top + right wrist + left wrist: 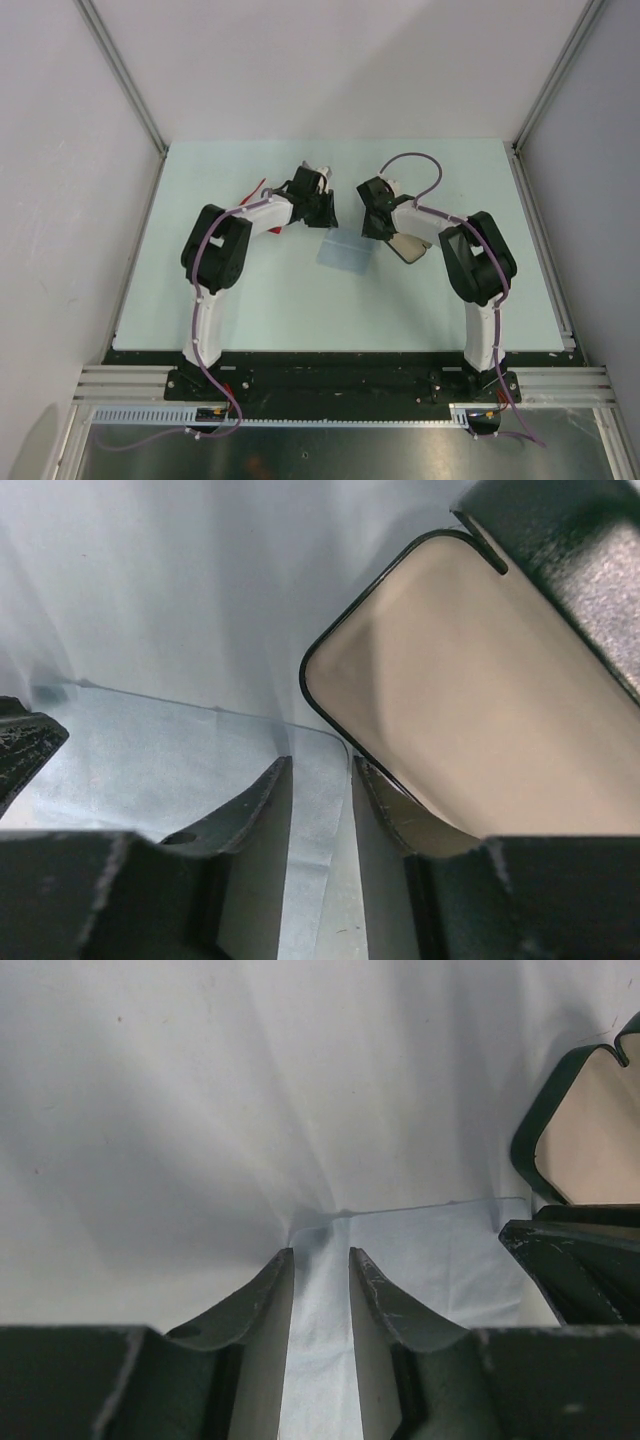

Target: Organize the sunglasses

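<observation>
The sunglasses [264,187] show only as thin red bits beside and under my left arm in the top view; the lenses are hidden. The pale blue cloth [345,253] lies flat at mid-table. My left gripper [328,215] hangs over its far left corner, open by a narrow gap [320,1252] with cloth [430,1250] showing between the fingers. My right gripper [372,222] is over the cloth's far right corner, also narrowly open [320,762] above the cloth [150,750]. The open black case [408,245], beige inside [470,700], lies just right of it.
The case's rim [590,1130] and a right finger [580,1260] show at the right of the left wrist view. A left finger [25,745] shows at the left edge of the right wrist view. White walls enclose the pale table [200,300].
</observation>
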`<state>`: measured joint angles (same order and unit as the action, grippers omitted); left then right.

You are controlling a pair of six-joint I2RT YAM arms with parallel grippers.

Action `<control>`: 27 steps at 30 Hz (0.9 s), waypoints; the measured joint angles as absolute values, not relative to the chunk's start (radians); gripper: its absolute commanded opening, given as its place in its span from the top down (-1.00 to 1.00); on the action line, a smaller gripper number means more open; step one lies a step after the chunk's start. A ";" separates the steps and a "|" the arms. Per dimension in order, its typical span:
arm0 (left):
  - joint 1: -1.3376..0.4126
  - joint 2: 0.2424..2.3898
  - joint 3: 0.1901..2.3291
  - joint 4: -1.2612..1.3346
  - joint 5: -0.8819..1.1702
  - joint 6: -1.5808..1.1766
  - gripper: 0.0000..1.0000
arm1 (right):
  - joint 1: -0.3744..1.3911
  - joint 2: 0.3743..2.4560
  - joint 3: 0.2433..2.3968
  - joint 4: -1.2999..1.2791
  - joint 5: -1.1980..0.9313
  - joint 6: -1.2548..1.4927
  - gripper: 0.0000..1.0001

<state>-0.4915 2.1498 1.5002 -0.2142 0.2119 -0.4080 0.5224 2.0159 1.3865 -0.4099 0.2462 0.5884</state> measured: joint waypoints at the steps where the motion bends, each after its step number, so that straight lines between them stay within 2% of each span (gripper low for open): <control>1: -0.493 2.154 1.504 -0.217 0.211 -0.406 0.34 | 0.522 2.017 1.386 -0.406 0.248 0.585 0.45; 8: -0.505 2.164 1.519 -0.223 0.211 -0.398 0.35 | 0.522 2.022 1.386 -0.390 0.251 0.570 0.58; 12: -0.506 2.164 1.520 -0.224 0.207 -0.392 0.42 | 0.522 2.023 1.386 -0.389 0.252 0.566 0.67; 18: -0.506 2.164 1.520 -0.230 0.187 -0.388 0.70 | 0.524 2.024 1.387 -0.387 0.257 0.560 0.96; 21: -0.506 2.164 1.520 -0.234 0.184 -0.382 0.99 | 0.532 2.024 1.387 -0.387 0.273 0.548 1.00; 27: -0.508 2.164 1.520 -0.237 0.182 -0.376 0.99 | 0.548 2.024 1.387 -0.387 0.292 0.533 1.00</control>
